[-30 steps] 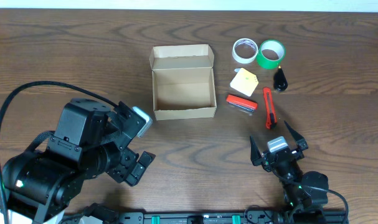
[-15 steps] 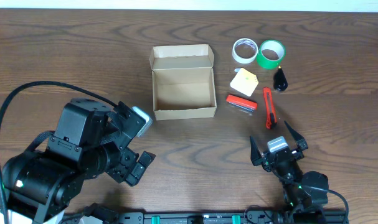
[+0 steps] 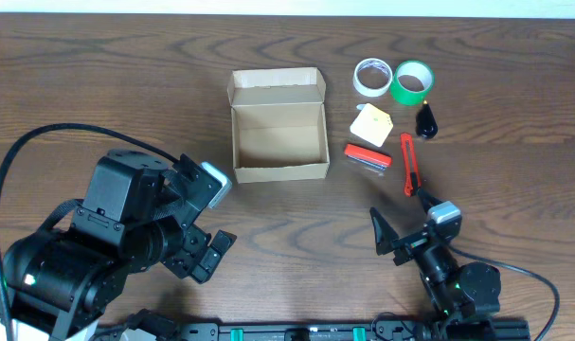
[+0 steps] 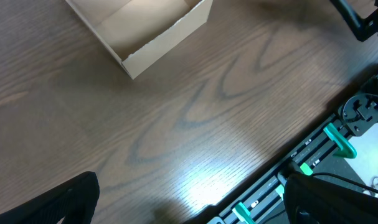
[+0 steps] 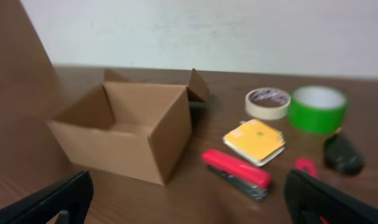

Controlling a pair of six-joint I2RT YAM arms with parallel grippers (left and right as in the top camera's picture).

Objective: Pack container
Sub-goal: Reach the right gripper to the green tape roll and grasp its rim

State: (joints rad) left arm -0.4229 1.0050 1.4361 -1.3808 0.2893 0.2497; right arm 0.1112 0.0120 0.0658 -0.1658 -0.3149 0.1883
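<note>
The container (image 3: 278, 170) is an open, empty tan cardboard box at table centre, its flap lid folded back on the far side. To its right lie a white tape roll (image 3: 372, 76), a green tape roll (image 3: 412, 81), a yellow note pad (image 3: 371, 124), a red stapler (image 3: 368, 156), a red utility knife (image 3: 408, 163) and a small black item (image 3: 426, 120). My left gripper (image 3: 214, 218) is open and empty near-left of the box (image 4: 157, 46). My right gripper (image 3: 406, 225) is open and empty, near side of the knife, facing the box (image 5: 108, 146) and stapler (image 5: 235, 168).
The right wrist view also shows the note pad (image 5: 254, 140), white tape (image 5: 268, 102), green tape (image 5: 317, 107) and black item (image 5: 343, 152). A rail with green clips (image 4: 338, 140) runs along the table's near edge. A black cable (image 3: 12, 161) loops over the left arm.
My right gripper has turned and shifted slightly, its wrist now a little farther right and its left finger swung out. The left arm and all objects have not moved.
</note>
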